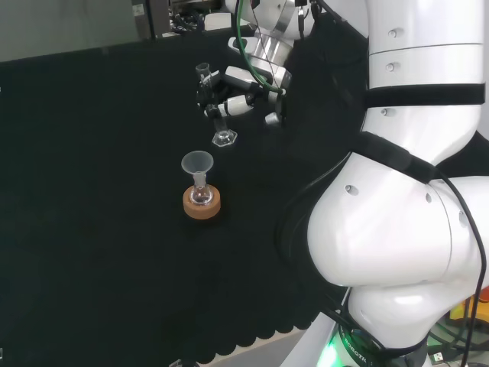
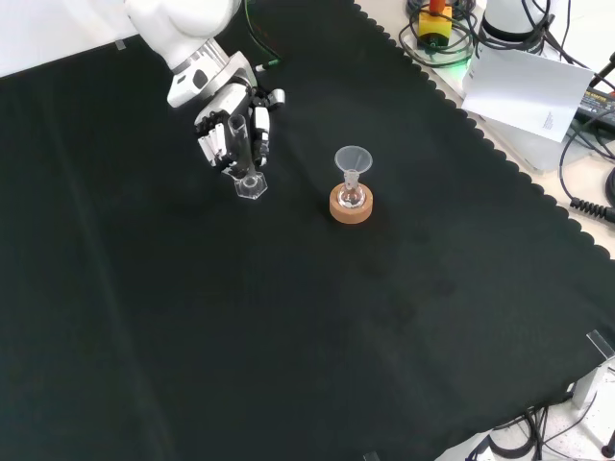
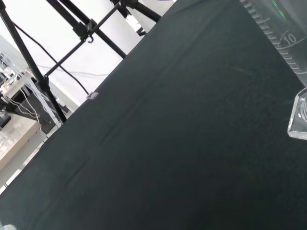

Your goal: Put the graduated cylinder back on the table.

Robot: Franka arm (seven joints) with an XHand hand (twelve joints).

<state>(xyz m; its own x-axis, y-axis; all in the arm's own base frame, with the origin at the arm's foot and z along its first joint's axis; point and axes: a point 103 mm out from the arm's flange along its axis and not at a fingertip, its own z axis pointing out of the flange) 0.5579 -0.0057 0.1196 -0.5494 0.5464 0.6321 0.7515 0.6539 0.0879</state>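
- The graduated cylinder (image 1: 215,107) is in my grasp: a clear tube with printed marks, upright or nearly so, its hexagonal foot (image 2: 250,185) just below my fingers.
- In the front view the foot shows against the black cloth (image 2: 288,336); I cannot tell whether it touches.
- My hand (image 2: 235,130) wraps the tube at mid-height, fingers curled round it, with the spout end poking out above my fingers in the head view.
- In the wrist view the cylinder (image 3: 288,52) runs close past my palm, its scale lines readable as marks and the edge of its foot at the far end.
- Near my hand, on its right in the front view, stands a small round flask (image 2: 351,197) on a cork ring (image 2: 350,206), with a clear funnel (image 2: 353,159) in its neck.
- In the head view that flask (image 1: 202,195) and its funnel (image 1: 197,164) stand below my hand, nearer the camera, apart from the cylinder's foot.
- My arm's white links (image 1: 412,191) rise at the right of the head view.
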